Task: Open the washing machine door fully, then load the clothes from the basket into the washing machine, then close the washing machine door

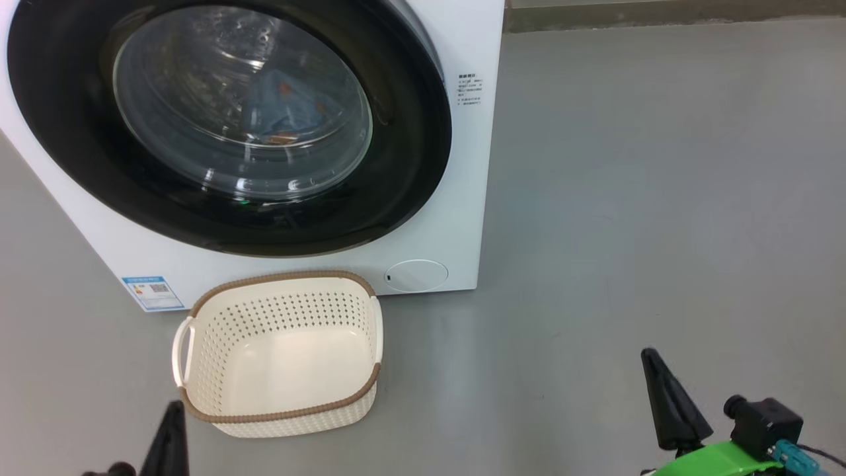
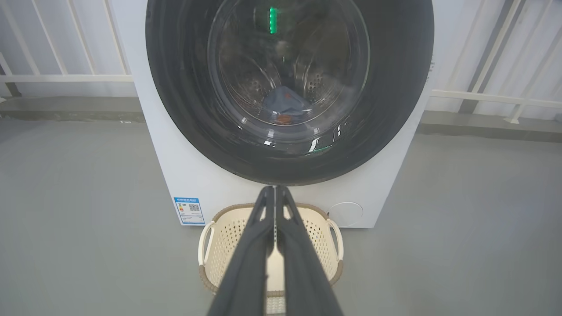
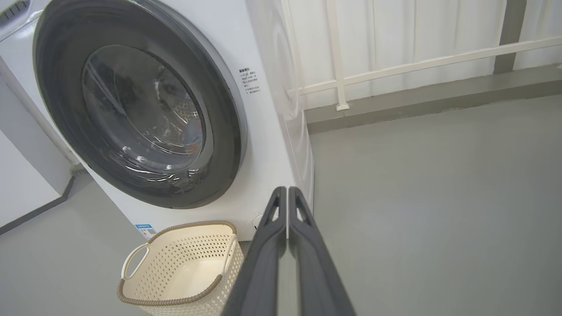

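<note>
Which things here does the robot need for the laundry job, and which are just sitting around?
For the job:
washing machine
round door, shut
blue clothes, behind the glass
basket, empty

Just around:
white railing
grey floor
blue sticker on the machine
small round flap on the machine

Cream perforated plastic basket [image 1: 284,274] stands just before the white boxy washing machine [image 1: 474,198], below its black-rimmed glass door [image 1: 410,139]; light-blue fabric clothes [image 1: 285,106] lie inside.

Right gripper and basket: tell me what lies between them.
Bare grey floor separates the right gripper from the basket, as the head view shows.
</note>
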Controlling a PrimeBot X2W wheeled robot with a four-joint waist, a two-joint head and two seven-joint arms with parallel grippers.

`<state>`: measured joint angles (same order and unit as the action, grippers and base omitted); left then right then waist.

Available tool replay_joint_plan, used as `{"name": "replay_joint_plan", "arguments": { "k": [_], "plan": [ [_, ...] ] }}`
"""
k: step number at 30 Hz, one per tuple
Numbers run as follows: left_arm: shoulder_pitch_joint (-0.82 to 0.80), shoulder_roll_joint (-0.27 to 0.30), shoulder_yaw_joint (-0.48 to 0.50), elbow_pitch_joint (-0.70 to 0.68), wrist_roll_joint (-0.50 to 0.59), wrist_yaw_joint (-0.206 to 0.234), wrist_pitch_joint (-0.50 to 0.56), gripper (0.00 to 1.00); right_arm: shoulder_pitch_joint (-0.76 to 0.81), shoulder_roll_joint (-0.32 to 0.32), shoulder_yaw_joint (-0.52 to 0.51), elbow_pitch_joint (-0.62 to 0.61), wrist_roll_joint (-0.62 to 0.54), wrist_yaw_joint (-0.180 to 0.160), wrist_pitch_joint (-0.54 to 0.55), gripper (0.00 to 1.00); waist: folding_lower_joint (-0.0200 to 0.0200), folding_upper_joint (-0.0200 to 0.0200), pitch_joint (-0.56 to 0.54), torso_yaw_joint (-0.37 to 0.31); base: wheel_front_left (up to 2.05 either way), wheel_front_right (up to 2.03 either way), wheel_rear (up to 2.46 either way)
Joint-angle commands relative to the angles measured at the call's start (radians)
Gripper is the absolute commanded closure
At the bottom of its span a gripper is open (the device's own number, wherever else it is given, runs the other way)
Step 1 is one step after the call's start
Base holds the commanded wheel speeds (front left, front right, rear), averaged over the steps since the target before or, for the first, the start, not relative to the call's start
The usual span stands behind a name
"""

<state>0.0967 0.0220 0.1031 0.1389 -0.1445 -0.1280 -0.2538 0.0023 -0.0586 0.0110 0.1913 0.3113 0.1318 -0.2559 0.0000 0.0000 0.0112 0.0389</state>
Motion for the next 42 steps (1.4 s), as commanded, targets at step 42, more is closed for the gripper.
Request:
{"name": "replay_joint_plan", "arguments": {
  "k": [42],
  "plan": [
    [-0.072,0.013,0.005,0.029,-0.492,-0.001,0.124,1.0,-0.041,-0.007,-0.03,0.009,0.447,0.0,0.114,1.0,0.0001,0.0,-0.003,-0.013,0.0,0.0,0.0]
  ]
}}
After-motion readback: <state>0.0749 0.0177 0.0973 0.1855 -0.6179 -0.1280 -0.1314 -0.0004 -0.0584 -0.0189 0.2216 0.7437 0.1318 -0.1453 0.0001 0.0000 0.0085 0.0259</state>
